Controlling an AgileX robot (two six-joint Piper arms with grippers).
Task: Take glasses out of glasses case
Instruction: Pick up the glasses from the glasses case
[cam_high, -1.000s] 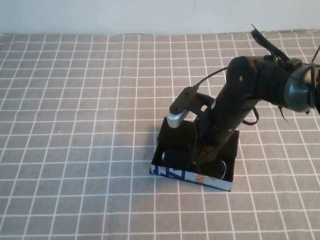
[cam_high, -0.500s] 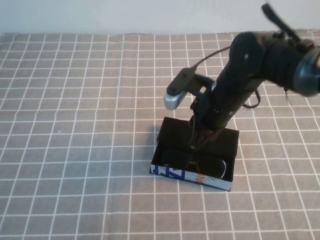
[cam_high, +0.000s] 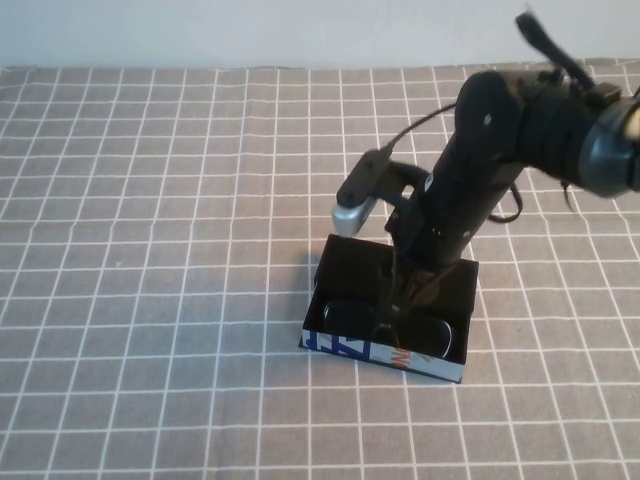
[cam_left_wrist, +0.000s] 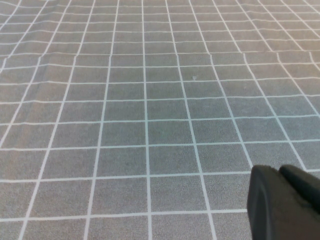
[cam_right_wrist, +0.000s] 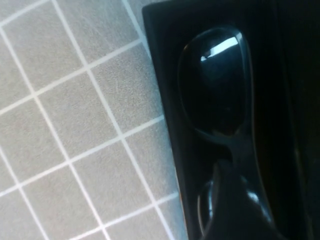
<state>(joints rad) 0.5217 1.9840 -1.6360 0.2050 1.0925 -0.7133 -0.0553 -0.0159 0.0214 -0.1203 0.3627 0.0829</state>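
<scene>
The glasses case lies open on the checked cloth right of centre, its white printed side facing me. The black glasses lie inside it, lenses up. My right gripper reaches down into the case and is open over the glasses. In the right wrist view the gripper tip sits over the bridge between the two lenses of the glasses, inside the case wall. My left gripper is shut and empty above bare cloth, and is out of the high view.
The grey checked tablecloth covers the whole table. The right arm's silver wrist camera hangs over the case's far edge. A white wall borders the far side.
The right arm rose out of the case, then came down a little again. The glasses stay in the case, barely shifted.
</scene>
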